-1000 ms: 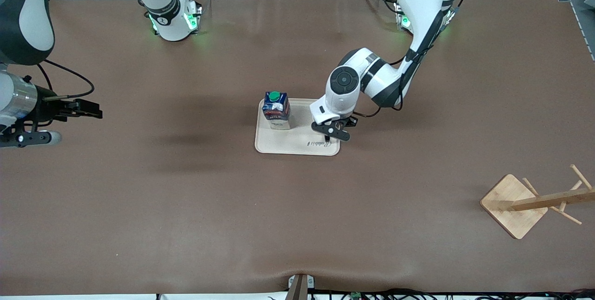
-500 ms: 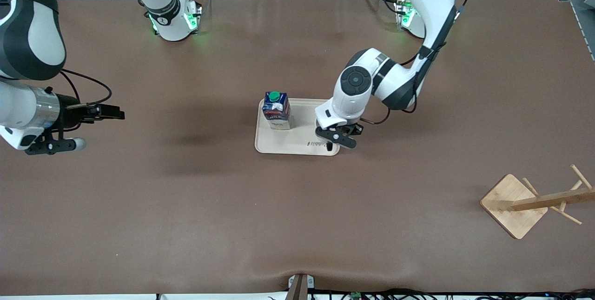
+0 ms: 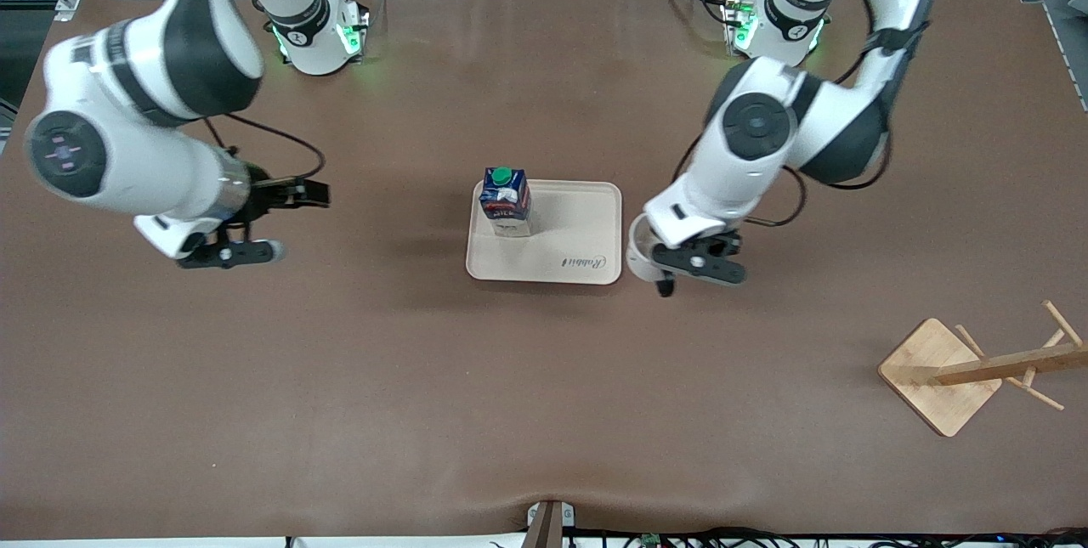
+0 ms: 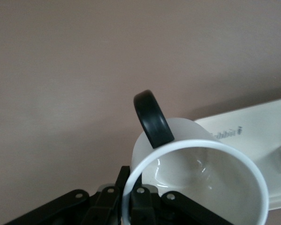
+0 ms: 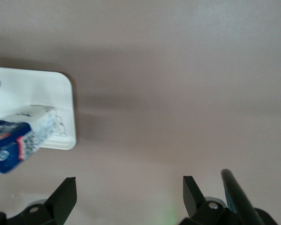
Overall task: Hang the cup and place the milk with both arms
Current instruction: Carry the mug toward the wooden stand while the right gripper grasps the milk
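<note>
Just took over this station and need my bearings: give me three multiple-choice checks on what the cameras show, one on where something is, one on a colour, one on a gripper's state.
1. Where does the milk stand?
A. on the tray
B. on the bare table
C. on the wooden rack

2. What colour is the milk's cap?
A. red
B. green
C. white

3. What is the left gripper doing?
A. hanging open
B. shut on the cup
C. shut on the milk

Answers: 1 A, carton upright on the tray's corner. 2 B, round green top. 3 B, fingers pinch the cup's rim.
</note>
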{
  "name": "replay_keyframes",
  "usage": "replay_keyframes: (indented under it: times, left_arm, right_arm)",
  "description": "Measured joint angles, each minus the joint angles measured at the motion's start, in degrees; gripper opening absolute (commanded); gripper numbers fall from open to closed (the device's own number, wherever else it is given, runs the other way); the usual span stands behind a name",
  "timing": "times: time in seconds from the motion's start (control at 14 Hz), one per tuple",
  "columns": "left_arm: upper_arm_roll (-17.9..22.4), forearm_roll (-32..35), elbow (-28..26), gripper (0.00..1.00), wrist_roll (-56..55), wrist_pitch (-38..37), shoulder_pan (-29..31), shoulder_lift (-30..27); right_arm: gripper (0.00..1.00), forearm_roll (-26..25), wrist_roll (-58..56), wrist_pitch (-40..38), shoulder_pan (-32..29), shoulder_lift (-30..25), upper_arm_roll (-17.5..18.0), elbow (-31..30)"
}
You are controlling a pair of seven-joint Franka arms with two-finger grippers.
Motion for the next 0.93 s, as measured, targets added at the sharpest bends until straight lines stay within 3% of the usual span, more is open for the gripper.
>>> replay_keyframes:
  times: [0.5,0.93]
  left_arm:
    - [-0.07,-0.01,0.40,0.00,12.58,-1.35,17.01,-6.62]
    - [-0.11,-1.86,0.38,0.00,21.97,-1.39,27.09,-6.81]
  right_arm:
    - [1.00,0.25,19.76,11.49,15.14,5.12,0.16,-1.36]
    - [1.00,3.80,28.46,14.14,20.38,6.68,0.12,-2.39]
